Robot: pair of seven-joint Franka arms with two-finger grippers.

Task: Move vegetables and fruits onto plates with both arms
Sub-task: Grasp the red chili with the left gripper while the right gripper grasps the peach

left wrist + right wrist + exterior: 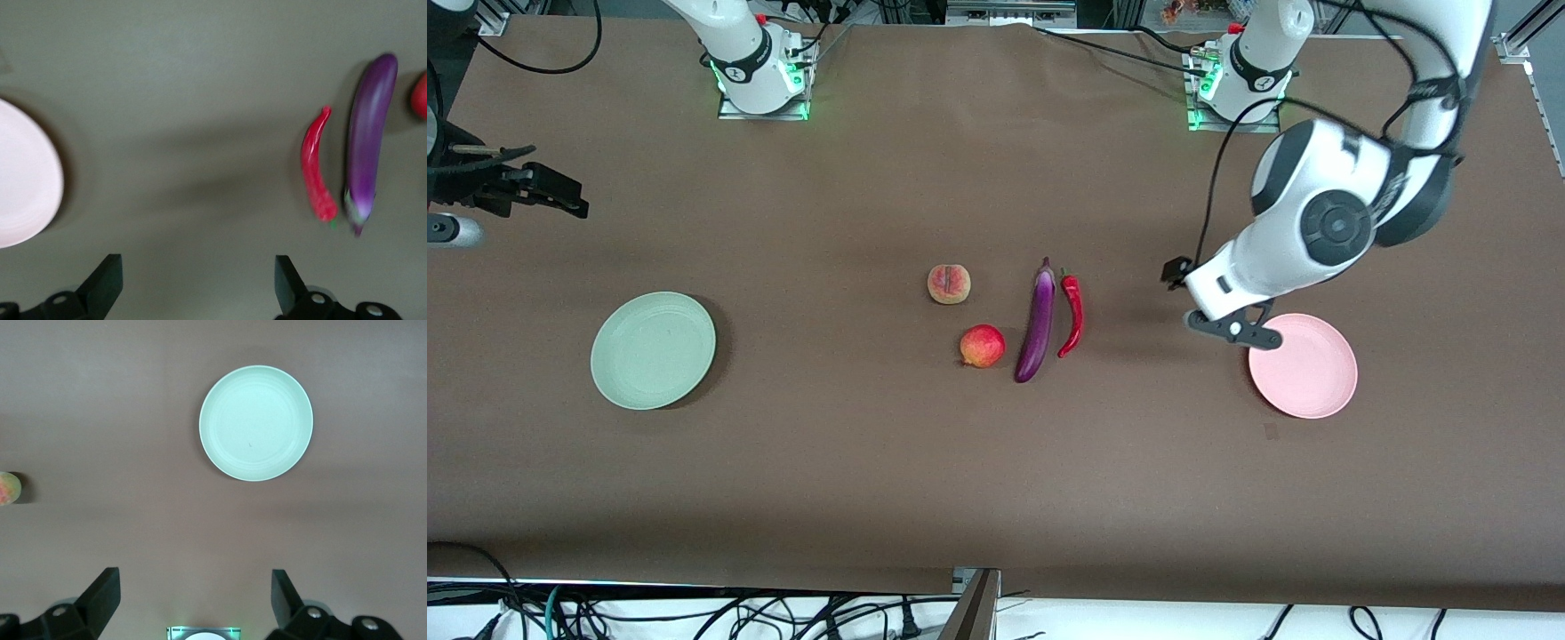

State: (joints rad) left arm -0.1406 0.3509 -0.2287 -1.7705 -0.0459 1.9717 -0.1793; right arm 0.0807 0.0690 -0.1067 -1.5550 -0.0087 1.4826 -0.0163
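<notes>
The purple eggplant (1037, 324) and red chili (1073, 316) lie side by side mid-table. The peach (949, 284) and the redder apple (983, 346) lie beside them toward the right arm's end. Both plates are empty: the green plate (654, 350) at the right arm's end, the pink plate (1303, 365) at the left arm's end. My left gripper (1178, 271) hangs open and empty over bare table between chili and pink plate; its wrist view shows its jaws wide apart (199, 277), the chili (315, 175), eggplant (369, 127) and pink plate (23, 177). My right gripper (551, 194) is open, high, with the green plate (256, 423) ahead of it.
The brown table cover (996, 480) is bare nearer the front camera. The arm bases (760, 80) stand along the table's edge farthest from the camera. Cables (694, 613) lie below the table's front edge. The peach's edge (8, 488) shows in the right wrist view.
</notes>
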